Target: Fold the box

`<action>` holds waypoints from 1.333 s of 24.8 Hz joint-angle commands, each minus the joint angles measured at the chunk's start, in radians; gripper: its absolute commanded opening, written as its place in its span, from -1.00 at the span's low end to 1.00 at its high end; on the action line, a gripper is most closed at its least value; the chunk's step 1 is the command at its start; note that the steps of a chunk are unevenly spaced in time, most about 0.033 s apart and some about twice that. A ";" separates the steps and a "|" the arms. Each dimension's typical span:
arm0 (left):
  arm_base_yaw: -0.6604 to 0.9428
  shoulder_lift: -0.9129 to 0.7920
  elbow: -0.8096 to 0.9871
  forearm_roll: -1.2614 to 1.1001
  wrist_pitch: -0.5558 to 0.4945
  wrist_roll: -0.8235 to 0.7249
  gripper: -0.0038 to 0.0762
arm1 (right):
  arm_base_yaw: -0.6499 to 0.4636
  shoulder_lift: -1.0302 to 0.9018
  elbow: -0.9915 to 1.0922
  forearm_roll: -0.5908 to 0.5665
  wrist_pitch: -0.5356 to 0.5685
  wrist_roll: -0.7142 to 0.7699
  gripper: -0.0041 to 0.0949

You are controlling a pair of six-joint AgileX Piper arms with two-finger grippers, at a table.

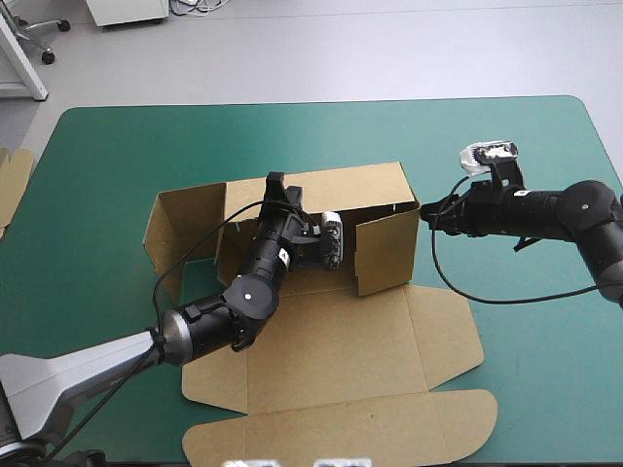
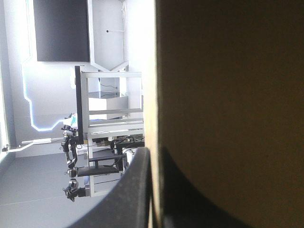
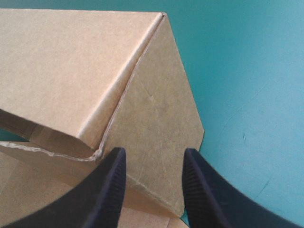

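The brown box (image 1: pixel 384 248) stands mid-table with its back and end walls raised and its lid (image 1: pixel 341 389) flat toward the front edge. My left gripper (image 1: pixel 275 187) reaches over the tray to the top of the back wall. In the left wrist view that board (image 2: pixel 223 95) sits edge-on between the fingers (image 2: pixel 130 190), so the gripper is shut on it. My right gripper (image 1: pixel 426 212) hovers just off the box's right end, open. In the right wrist view its fingertips (image 3: pixel 154 154) stand apart, the end wall and corner (image 3: pixel 156 109) just ahead of them.
A side flap (image 1: pixel 180 229) stands out at the box's left end. An edge of more brown board (image 1: pixel 10 185) shows at the table's left edge. Bare teal-green cover (image 1: pixel 526 370) lies right of the box and beyond it.
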 commanded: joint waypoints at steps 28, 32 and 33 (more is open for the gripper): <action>-0.008 -0.025 -0.027 0.037 0.023 -0.013 -0.94 | 0.168 -0.241 0.110 -0.200 -0.141 0.124 -0.22; -0.008 -0.025 -0.027 0.037 0.023 -0.013 -0.94 | 0.168 -0.284 0.105 -0.278 -0.147 0.206 -0.22; -0.008 -0.025 -0.027 0.037 0.021 -0.013 -0.94 | 0.168 -0.288 0.098 -0.302 -0.150 0.238 -0.22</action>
